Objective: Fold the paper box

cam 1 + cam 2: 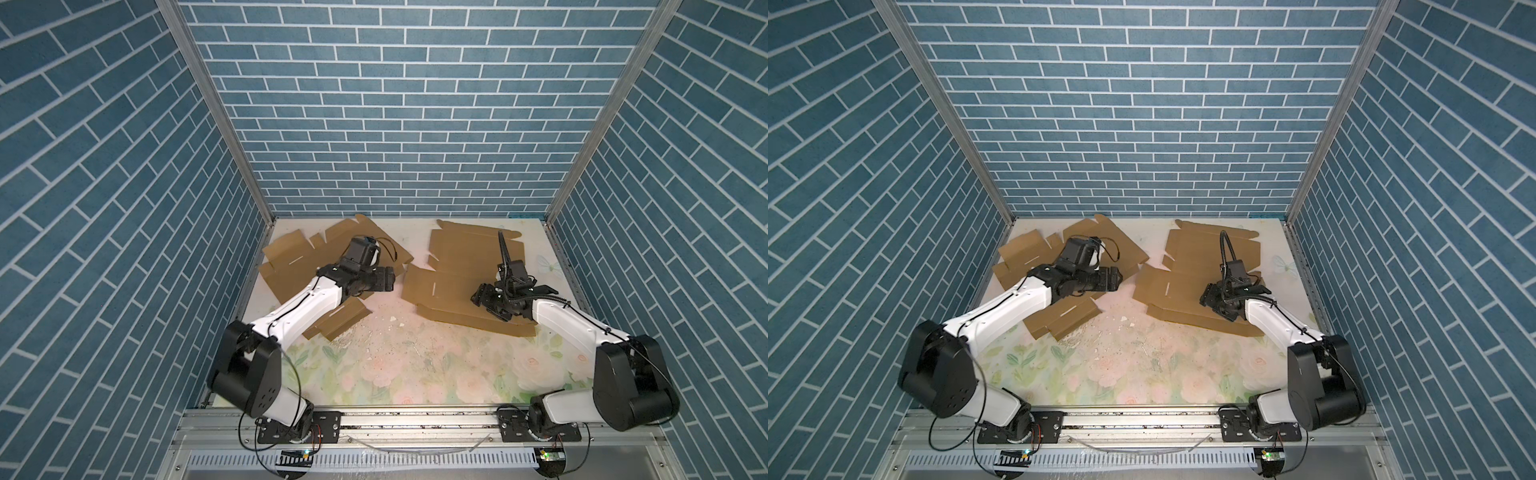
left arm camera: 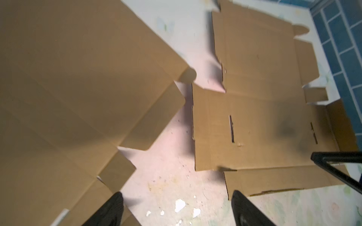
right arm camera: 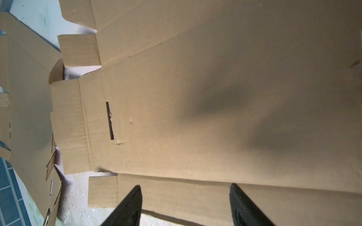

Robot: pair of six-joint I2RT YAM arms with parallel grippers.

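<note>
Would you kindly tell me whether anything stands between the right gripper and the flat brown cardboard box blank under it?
Nothing visible does. In the right wrist view the right gripper, fingers spread, points straight at the bare flat brown cardboard box blank, and no other object lies between them.

walls [image 1: 407, 104]: blue brick | tabletop [image 1: 415, 365]: pale floral, flecked | rail [image 1: 415, 420]: aluminium

Both top views look down from high in front, sharing the whole table [image 1: 415, 374]. Wrist views closely share the right cardboard sheet [image 2: 254, 127]
</note>
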